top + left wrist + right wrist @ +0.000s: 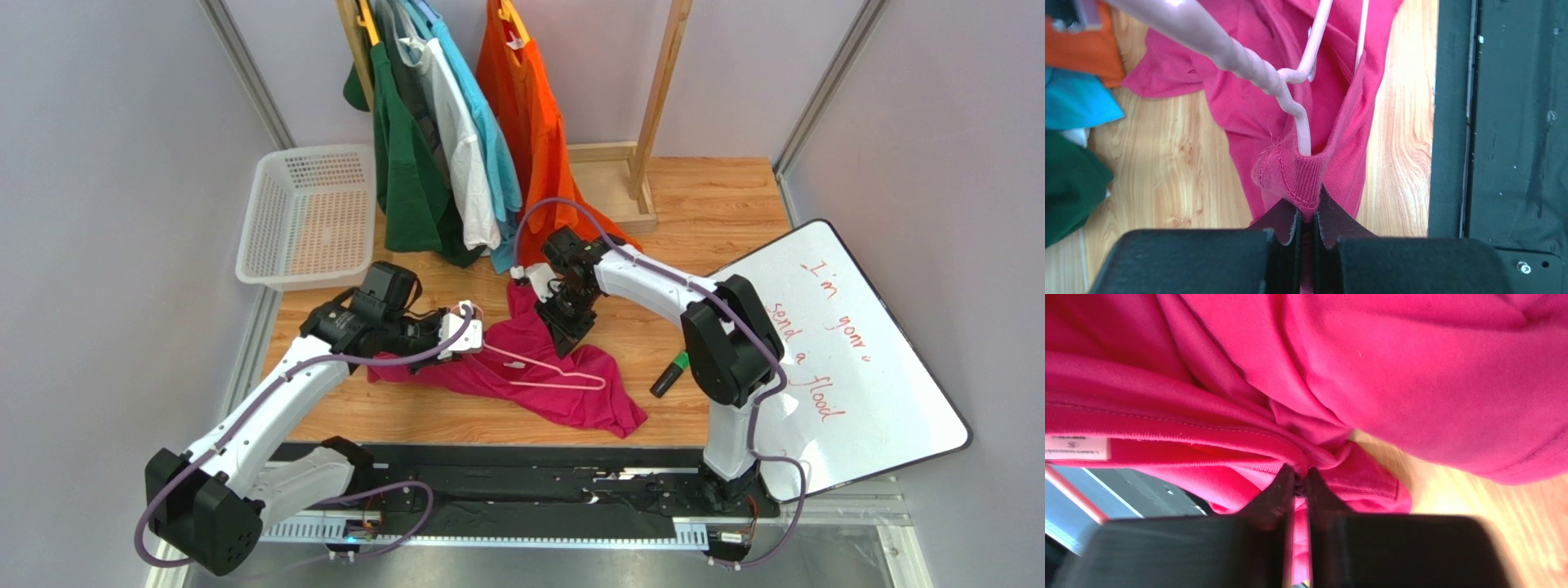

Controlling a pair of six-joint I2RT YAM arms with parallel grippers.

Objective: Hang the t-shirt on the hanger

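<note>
The magenta t-shirt (589,395) lies crumpled on the wooden table, partly lifted between both grippers. The light-pink wire hanger (540,368) lies on top of it. My left gripper (464,328) is shut on the shirt's ribbed collar (1308,177). In the left wrist view the hanger's twisted neck (1290,101) runs down into the collar opening just above my jaws. My right gripper (567,321) is shut on the edge of the t-shirt's collar opening. A white size label (1075,447) shows on the cloth in the right wrist view.
A rack at the back holds dark green (411,159), white, blue and orange (530,110) shirts, with its wooden post (656,110) to the right. A white basket (307,214) stands back left. A whiteboard (846,355) and a green marker (669,374) lie at right.
</note>
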